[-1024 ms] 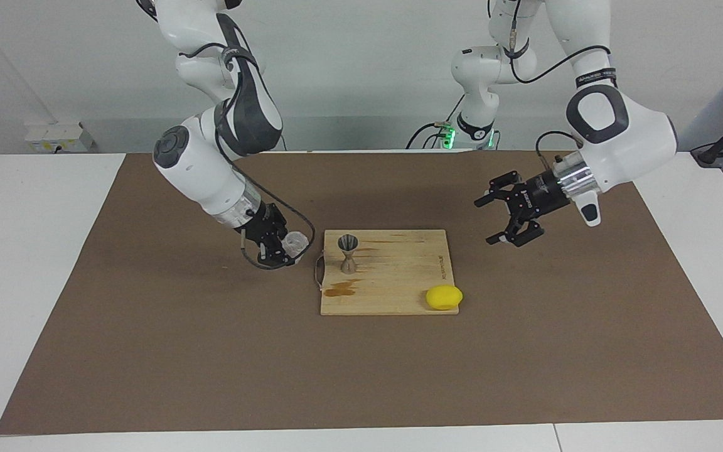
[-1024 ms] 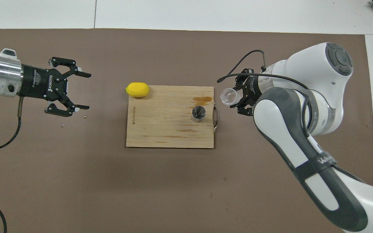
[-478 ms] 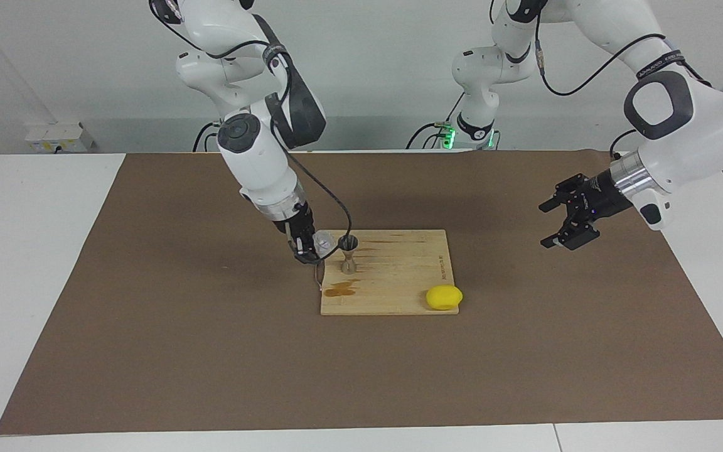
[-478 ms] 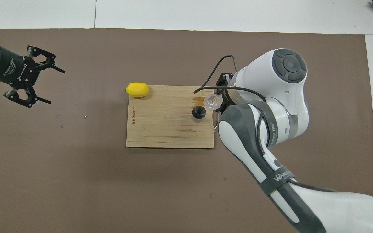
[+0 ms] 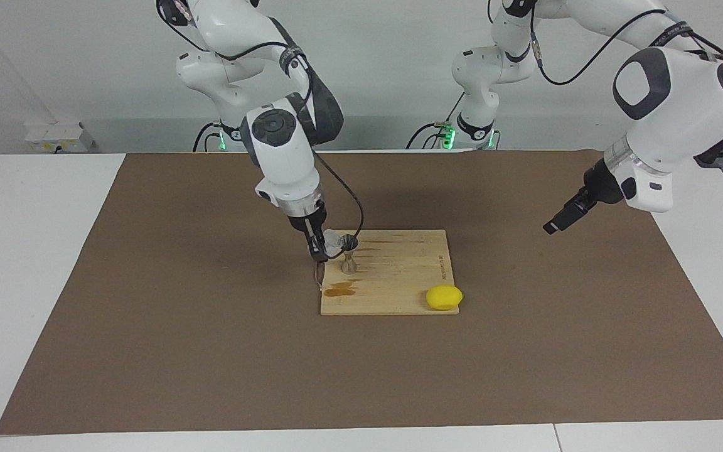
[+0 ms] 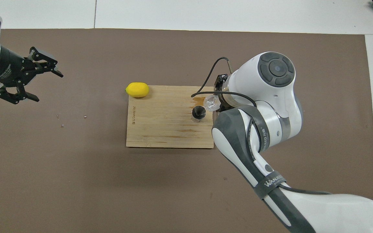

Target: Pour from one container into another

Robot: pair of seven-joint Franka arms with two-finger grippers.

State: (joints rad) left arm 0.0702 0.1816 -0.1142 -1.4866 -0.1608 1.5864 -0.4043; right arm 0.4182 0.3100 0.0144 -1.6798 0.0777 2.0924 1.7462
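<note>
In the facing view, the right gripper (image 5: pixel 324 248) pinches the glass cup (image 5: pixel 334 240), tipped with its mouth at the rim of the jigger (image 5: pixel 349 254). The jigger stands upright just beside that gripper, on the wooden board (image 5: pixel 399 276) under it. The left gripper (image 5: pixel 556 223) hangs over the brown mat (image 5: pixel 179 326), well apart from the board.

In the overhead view, the right gripper (image 6: pixel 218 103) is mostly hidden by its arm; the glass cup (image 6: pixel 211 102) it holds touches the jigger (image 6: pixel 198 113). The left gripper (image 6: pixel 40 82) has its fingers spread. A lemon (image 6: pixel 137 89) lies between the two grippers, at the board's (image 6: pixel 167 129) corner.
</note>
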